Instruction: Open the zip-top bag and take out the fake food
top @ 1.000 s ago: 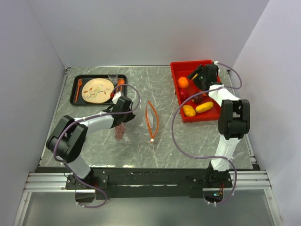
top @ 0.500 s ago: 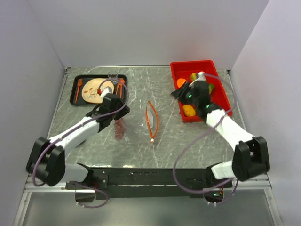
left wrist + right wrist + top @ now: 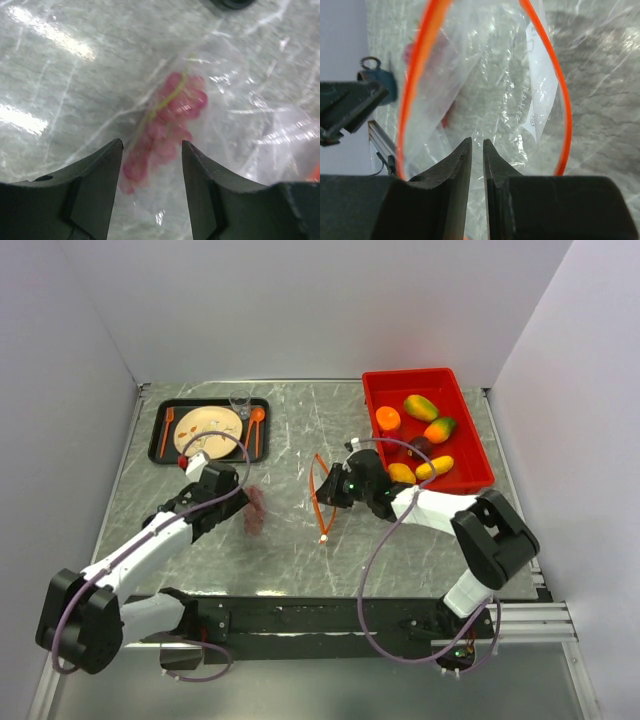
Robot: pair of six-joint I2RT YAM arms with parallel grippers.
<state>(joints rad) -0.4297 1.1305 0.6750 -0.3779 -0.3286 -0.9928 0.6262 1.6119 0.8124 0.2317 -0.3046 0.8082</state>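
Note:
The clear zip-top bag (image 3: 285, 505) lies flat mid-table, its orange zipper strip (image 3: 322, 495) spread into a loop. Pink grapes (image 3: 255, 510) rest inside its closed end. In the left wrist view the grapes (image 3: 167, 130) show through the film just ahead of my left gripper (image 3: 151, 146), which is open and holds nothing; from above it (image 3: 232, 500) hovers beside them. My right gripper (image 3: 328, 488) sits at the bag's mouth. In its wrist view the jaws (image 3: 477, 142) are closed to a thin slit at the rim, the zipper loop (image 3: 420, 60) framing them. More fake food (image 3: 420, 407) lies in the red bin.
The red bin (image 3: 410, 375) stands at the back right with an orange (image 3: 388, 418), mangoes and yellow fruits (image 3: 436, 467). A black tray (image 3: 160, 435) with a beige plate (image 3: 208, 430), orange cutlery and a clear cup (image 3: 240, 402) sits back left. Grey walls close in on three sides.
My left gripper opened and drew back toward the near left, leaving the bag on the table. My right arm swung from the red bin to the bag's mouth and its jaws closed.

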